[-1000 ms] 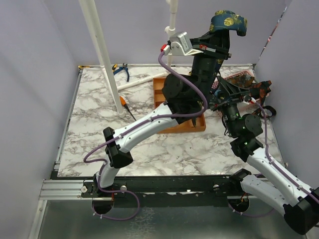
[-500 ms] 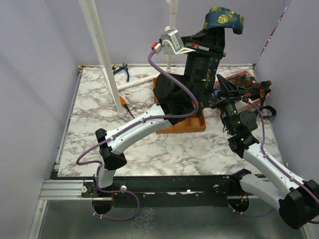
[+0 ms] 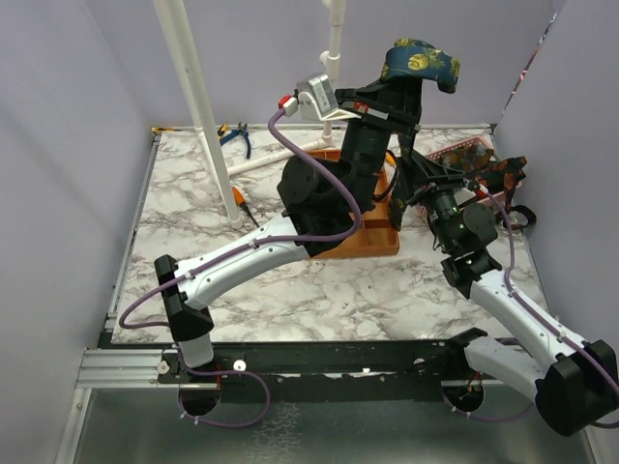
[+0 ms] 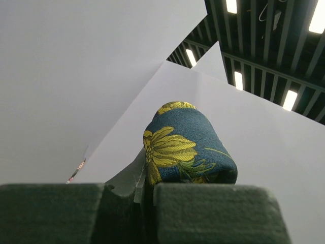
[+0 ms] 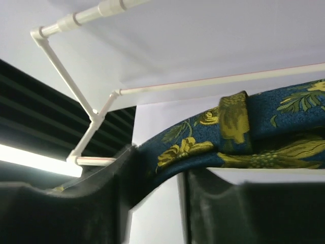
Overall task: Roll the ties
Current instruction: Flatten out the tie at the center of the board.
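Observation:
A rolled tie [image 3: 421, 61], teal-blue with yellow leaves, is held high above the back of the table, and my left gripper [image 3: 404, 85] is shut on it. In the left wrist view the roll [image 4: 190, 145] sits just past the closed fingertips of the left gripper [image 4: 147, 188]. My right gripper [image 3: 418, 180] points upward just below and right of the left wrist. In the right wrist view a flat length of blue tie with yellow flowers [image 5: 188, 145] crosses the tips of the right gripper [image 5: 157, 173]. A narrow gap shows between its fingers, and a grip is unclear.
An orange compartment tray [image 3: 375, 239] lies under the left arm. A pink basket [image 3: 462, 153] with more ties, orange-red print [image 3: 498, 174], stands at the back right. A white pole [image 3: 198, 106], pliers [image 3: 235, 135] and an orange screwdriver [image 3: 239, 199] are at the back left.
The left arm has swung left, carrying the rolled tie with it. The right gripper has sunk a little and its jaws have narrowed from wide open.

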Controlling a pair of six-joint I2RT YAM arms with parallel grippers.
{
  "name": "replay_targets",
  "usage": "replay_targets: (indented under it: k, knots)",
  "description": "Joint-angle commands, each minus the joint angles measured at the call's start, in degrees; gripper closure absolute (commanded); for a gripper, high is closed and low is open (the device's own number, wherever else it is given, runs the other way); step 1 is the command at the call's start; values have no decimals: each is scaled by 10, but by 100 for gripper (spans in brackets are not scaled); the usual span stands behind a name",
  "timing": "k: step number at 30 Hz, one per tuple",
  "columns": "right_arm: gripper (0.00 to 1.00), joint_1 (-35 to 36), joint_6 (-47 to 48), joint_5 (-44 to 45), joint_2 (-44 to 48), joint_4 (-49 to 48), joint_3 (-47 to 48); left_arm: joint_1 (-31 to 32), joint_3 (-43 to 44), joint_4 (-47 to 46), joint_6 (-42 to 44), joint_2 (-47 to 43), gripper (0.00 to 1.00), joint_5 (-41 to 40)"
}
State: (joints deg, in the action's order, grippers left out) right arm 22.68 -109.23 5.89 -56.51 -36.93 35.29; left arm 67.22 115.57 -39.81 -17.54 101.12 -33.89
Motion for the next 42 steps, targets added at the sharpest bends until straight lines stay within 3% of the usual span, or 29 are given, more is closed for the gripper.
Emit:
replay_targets:
  k: [1,4,6,8,11,13,14,16,17,22,27,31,36,42]
  knots:
    - [70,-7,34,-22,5,34,29,3,-69,-40,1,-64,100,-4]
    - [98,-17,89,-19,29,79,45,3,-129,-50,15,-105,100,-15]
    - [100,-34,175,-17,61,171,82,3,-185,-52,32,-147,100,-21]
    - [100,-39,356,-1,92,261,139,3,-266,-51,56,-209,100,-28]
    - [100,-40,592,-10,108,399,256,4,-430,-40,79,-339,89,-61]
    - [100,-39,693,-17,109,476,314,5,-538,-8,75,-429,81,-95]
    - [100,-39,730,-17,112,510,335,5,-593,14,71,-471,67,-106]
    - [100,-39,785,-13,118,568,357,5,-673,84,45,-542,16,-140]
    - [100,-38,799,-3,122,596,358,5,-704,144,23,-580,3,-156]
    - [100,-39,834,30,185,643,266,6,-827,430,-176,-730,1,-212]
    - [100,-39,792,28,267,626,94,6,-916,585,-323,-914,1,-220]
    - [100,-39,741,40,319,617,-7,6,-957,697,-449,-1006,1,-232]
    - [100,-38,707,54,387,592,-106,6,-951,750,-484,-980,1,-235]
    - [100,-39,680,56,419,622,-134,6,-977,697,-466,-912,1,-158]
